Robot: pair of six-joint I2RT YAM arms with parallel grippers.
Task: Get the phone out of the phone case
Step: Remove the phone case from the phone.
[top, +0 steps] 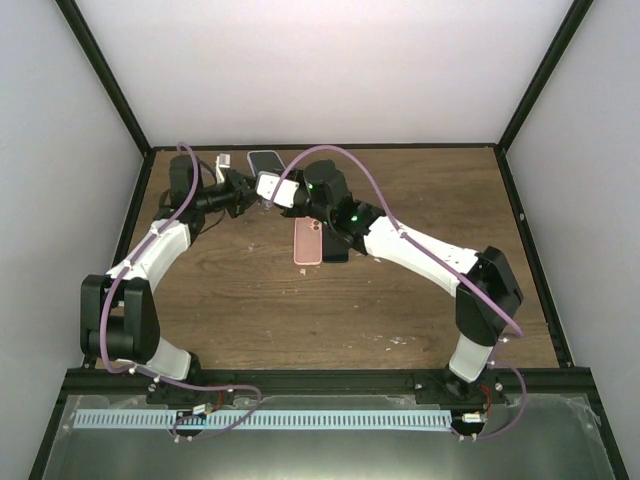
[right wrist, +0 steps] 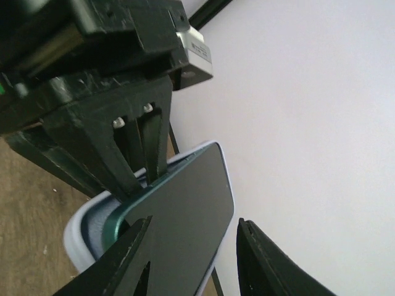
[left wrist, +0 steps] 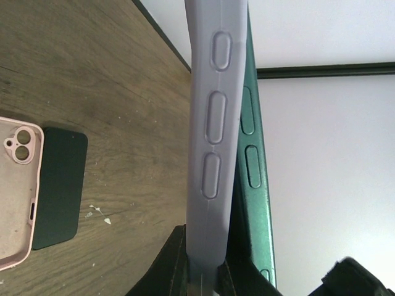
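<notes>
My left gripper [left wrist: 207, 271] is shut on the edge of a lavender phone case [left wrist: 213, 123] and holds it up on its side, above the table's back edge. A green phone [left wrist: 253, 154] with a dark screen [right wrist: 185, 216] sits in the case, one long side lifted away from the case wall. My right gripper [right wrist: 194, 221] is open, one finger in front of the screen and the other clear of the phone's edge. In the top view the cased phone [top: 265, 160] sits between the left gripper [top: 250, 178] and the right gripper [top: 268, 178].
An empty pink case [top: 308, 240] lies face up mid-table with a dark green phone [top: 336, 246] beside it; both also show in the left wrist view, the case [left wrist: 18, 191] and the phone [left wrist: 58, 188]. White walls close the back and sides.
</notes>
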